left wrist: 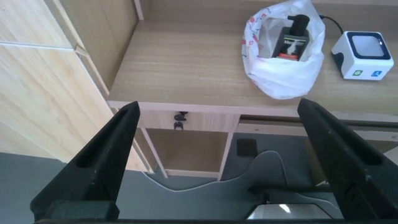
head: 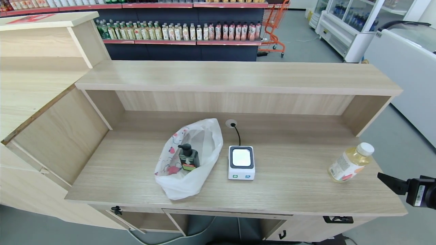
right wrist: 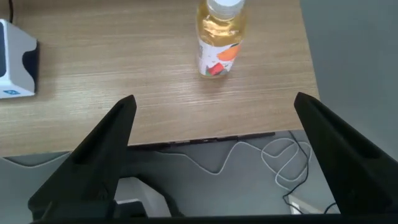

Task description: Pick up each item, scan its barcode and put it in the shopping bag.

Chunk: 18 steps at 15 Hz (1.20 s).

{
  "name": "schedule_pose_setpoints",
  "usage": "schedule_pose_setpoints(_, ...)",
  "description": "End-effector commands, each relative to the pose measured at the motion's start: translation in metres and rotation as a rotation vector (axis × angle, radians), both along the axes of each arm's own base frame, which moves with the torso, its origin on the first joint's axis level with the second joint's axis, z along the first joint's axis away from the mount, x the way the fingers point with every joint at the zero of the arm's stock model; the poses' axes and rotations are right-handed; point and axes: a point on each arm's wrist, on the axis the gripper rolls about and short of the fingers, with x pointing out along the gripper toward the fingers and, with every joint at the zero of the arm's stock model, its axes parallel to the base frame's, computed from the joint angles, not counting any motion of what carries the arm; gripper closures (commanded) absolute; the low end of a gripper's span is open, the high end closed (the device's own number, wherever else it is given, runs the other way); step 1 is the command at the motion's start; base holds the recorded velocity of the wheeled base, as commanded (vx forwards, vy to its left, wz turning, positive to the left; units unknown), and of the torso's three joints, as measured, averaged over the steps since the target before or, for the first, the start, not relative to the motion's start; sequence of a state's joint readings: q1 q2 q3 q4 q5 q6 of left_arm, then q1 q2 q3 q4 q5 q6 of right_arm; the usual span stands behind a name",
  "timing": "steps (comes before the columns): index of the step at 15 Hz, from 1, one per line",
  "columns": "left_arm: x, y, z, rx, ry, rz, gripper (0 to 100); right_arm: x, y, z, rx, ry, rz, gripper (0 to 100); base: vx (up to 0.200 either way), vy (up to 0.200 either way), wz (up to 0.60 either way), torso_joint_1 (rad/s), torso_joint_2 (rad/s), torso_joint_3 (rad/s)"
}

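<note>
Pump bottle (head: 188, 157) in shopping bag (head: 208, 136), scanner (head: 241, 162) beside it, drink bottle (head: 350, 163) upright

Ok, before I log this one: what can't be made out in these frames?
- Drink bottle: no barcode can be made out; the label print is too small in the head and right wrist views.
- Pump bottle: its base is hidden by the folds of the shopping bag, as is anything lying beneath it.
- Scanner: cut off by the edge in the right wrist view; its front badges are too small to read.
</note>
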<state>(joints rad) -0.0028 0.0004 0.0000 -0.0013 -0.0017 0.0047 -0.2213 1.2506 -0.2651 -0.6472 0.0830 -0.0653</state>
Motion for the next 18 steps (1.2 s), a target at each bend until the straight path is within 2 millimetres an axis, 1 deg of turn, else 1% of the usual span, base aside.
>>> schedule_pose_setpoints(1, 0.0, 0.0, 0.0, 0.0, 0.001, 0.0, 0, -0.004, 0.001, 0.0, 0.015, 0.011, -0.002, 0, 0.0, -0.2, 0.0, 0.007, 0.01, 0.007)
schedule_pose_setpoints(4, 0.0, 0.0, 0.0, 0.0, 0.001, 0.0, 0, -0.005, 0.002, -0.001, 0.076, 0.014, -0.018, 0, 0.0, -0.2, 0.0, -0.001, 0.0, 0.005)
schedule_pose_setpoints(10, 0.0, 0.0, 0.0, 0.001, -0.001, 0.0, 0, -0.011, 0.003, -0.008, 0.084, 0.037, -0.023, 0, 0.0, -0.2, 0.0, -0.001, 0.0, 0.002)
schedule_pose_setpoints(11, 0.0, 0.0, 0.0, -0.003, -0.001, 0.001, 0, -0.011, 0.003, -0.009, 0.088, 0.042, -0.023, 0, 0.0, 0.0, 0.0, 0.0, 0.0, 0.0)
schedule_pose_setpoints(13, 0.0, 0.0, 0.0, -0.003, 0.001, 0.001, 0, -0.011, 0.005, -0.014, 0.163, 0.059, -0.035, 0, 0.0, 0.0, 0.0, 0.0, 0.0, 0.0)
schedule_pose_setpoints(15, 0.0, 0.0, 0.0, -0.002, 0.001, 0.003, 0, -0.006, 0.008, -0.021, 0.23, 0.112, -0.044, 0, 0.0, 0.0, 0.0, 0.0, 0.0, 0.0)
schedule_pose_setpoints(17, 0.0, 0.0, 0.0, -0.002, -0.001, 0.001, 0, 0.007, 0.007, -0.034, 0.261, 0.191, -0.053, 0, 0.0, 0.0, 0.0, 0.0, 0.0, 0.0)
schedule_pose_setpoints(18, 0.0, 0.0, 0.0, -0.002, 0.001, 0.001, 0, 0.015, 0.008, -0.037, 0.261, 0.204, -0.042, 0, 0.0, 0.0, 0.0, 0.0, 0.0, 0.0)
